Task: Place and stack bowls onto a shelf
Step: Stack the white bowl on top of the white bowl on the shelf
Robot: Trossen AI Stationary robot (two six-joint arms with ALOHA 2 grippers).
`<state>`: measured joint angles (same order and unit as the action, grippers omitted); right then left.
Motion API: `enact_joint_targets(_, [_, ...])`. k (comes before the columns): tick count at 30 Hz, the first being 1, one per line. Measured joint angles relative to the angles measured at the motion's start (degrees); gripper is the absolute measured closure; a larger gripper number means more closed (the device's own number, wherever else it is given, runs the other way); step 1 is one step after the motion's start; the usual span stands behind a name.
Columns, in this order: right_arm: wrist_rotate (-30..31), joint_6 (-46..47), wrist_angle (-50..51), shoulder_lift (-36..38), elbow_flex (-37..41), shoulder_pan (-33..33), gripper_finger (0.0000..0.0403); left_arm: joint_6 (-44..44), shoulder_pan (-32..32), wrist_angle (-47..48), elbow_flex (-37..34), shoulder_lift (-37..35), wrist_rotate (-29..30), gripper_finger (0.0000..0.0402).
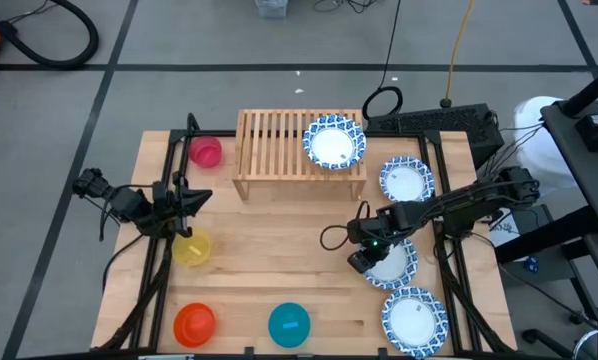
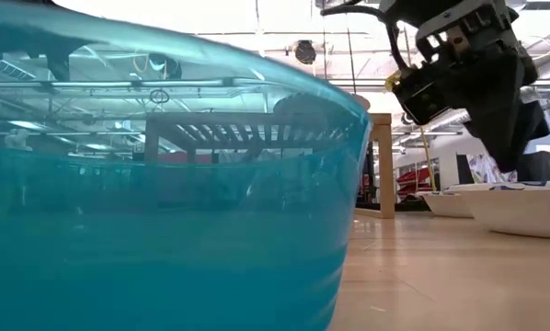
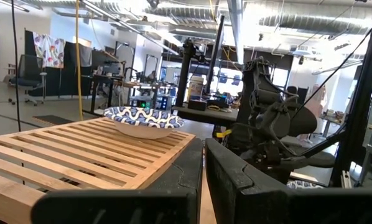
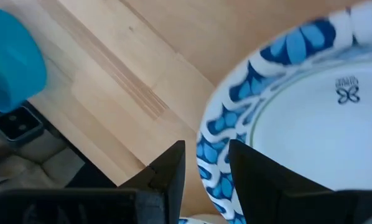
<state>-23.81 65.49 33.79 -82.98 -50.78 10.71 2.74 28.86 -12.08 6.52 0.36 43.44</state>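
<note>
- The step in hand looks like picking up a second patterned bowl: the right hand (image 1: 365, 250) hangs over the left rim of a blue-rimmed bowl (image 1: 391, 262) on the right side of the tabletop (image 1: 279, 260), fingers parted to either side of that rim, not yet closed on it.
- One blue-rimmed bowl (image 1: 333, 142) already sits on the right end of the wooden shelf (image 1: 274, 145) at the far side.
- Next, the hand would likely need to pinch the rim, lift, and carry the bowl far-left to stack it on the shelved one.
- Two more blue-rimmed bowls lie close, one farther (image 1: 407, 180) and one nearer (image 1: 414, 321), so room is tight there; the tabletop's middle is open.
- The left hand (image 1: 194, 200) waits at the left, fingers narrow and empty, between the pink bowl (image 1: 206, 151) and yellow bowl (image 1: 192, 248).
- The orange-red bowl (image 1: 194, 323) and teal bowl (image 1: 289, 324) sit along the near edge.
</note>
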Motion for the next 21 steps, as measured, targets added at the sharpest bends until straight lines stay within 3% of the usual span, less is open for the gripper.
enact_joint_targets(21, [0.17, 1.36, -3.77, -1.57, 2.56, 6.53, 0.0287, 0.17, 0.0, -0.06, -0.02, 0.0, 0.02, 0.0378])
